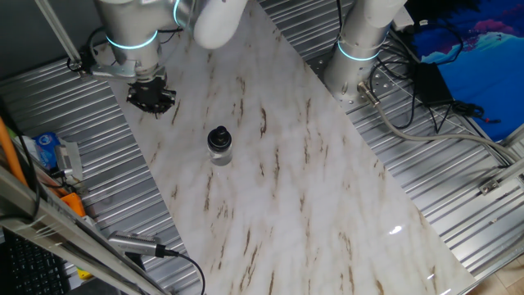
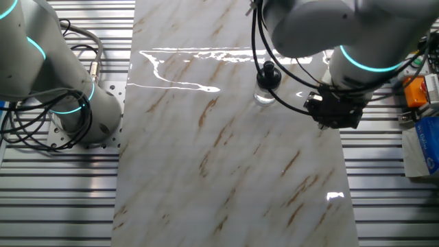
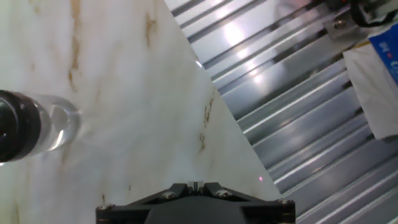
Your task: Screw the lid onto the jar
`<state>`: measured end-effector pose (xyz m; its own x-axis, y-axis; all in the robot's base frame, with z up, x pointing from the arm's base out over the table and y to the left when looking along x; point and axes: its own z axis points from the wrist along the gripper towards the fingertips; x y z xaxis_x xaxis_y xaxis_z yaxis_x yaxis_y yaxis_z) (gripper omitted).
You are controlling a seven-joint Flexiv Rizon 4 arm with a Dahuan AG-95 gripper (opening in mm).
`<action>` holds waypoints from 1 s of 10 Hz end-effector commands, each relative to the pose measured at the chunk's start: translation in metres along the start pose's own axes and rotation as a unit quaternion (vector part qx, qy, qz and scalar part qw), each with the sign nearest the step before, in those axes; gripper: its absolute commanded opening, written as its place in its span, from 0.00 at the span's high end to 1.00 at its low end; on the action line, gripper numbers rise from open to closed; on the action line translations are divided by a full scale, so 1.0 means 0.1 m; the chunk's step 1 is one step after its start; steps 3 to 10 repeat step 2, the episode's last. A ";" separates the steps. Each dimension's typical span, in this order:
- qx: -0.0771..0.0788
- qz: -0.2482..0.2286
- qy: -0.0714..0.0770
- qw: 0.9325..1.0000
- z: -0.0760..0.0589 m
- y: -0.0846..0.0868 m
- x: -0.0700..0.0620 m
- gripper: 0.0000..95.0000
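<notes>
White arm, glowing cyan rings, black claw (image 1: 151, 97)

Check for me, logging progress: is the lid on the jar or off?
On: the lid caps the upright jar; tightness cannot be told.

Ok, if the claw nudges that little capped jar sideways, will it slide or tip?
Probably slide first: the jar is short and stands upright on the smooth marble table. A push up at the black lid seems likelier to tip it, and a round jar would then roll. Clear glass looks slick and breakable, so push low. The claw is off to the side, not touching.
</notes>
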<state>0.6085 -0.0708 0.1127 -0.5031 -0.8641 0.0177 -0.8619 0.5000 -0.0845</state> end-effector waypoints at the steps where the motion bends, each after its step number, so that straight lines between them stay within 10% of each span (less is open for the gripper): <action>1: 0.008 0.091 0.009 0.996 0.00 0.00 0.00 1.00; 10: 0.009 0.091 0.010 0.996 0.00 0.00 0.01 1.00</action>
